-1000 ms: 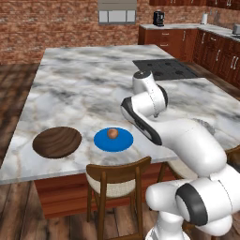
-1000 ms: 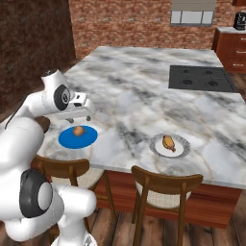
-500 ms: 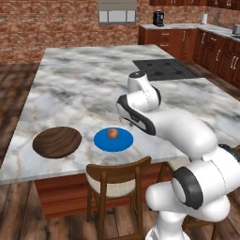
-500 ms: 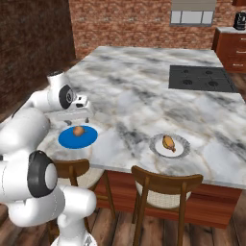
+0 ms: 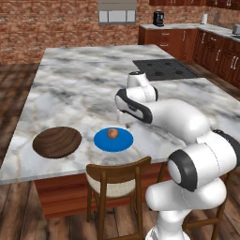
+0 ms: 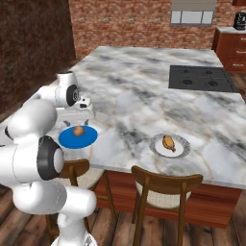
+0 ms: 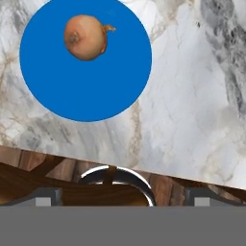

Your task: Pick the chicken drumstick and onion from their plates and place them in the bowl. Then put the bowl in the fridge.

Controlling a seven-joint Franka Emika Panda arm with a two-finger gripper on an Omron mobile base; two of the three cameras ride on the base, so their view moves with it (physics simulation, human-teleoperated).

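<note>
The onion [image 7: 86, 37], a small reddish-brown ball, lies on the blue plate [image 7: 86, 91], near the counter's front edge [image 5: 112, 133]. My gripper [image 6: 79, 118] hangs open and empty just above the plate's right side [image 5: 126, 123], pointing down. In the hand view its fingertips [image 7: 46, 197] stand wide apart below the plate. The chicken drumstick [image 6: 168, 142] rests on the pale grey plate [image 6: 181, 150] further right. The dark wooden bowl [image 5: 57, 141] sits empty to the left of the blue plate [image 5: 123, 142]. The fridge is out of view.
Two wooden chairs [image 6: 166, 185] [image 5: 117, 174] stand against the island's front edge, one right below the blue plate. A black cooktop [image 5: 164, 69] is set into the far right of the marble counter [image 5: 75, 89].
The arm has folded in closer and the hand has shifted a little left toward the blue plate. The gripper has stayed open. The onion, drumstick and bowl have not moved.
</note>
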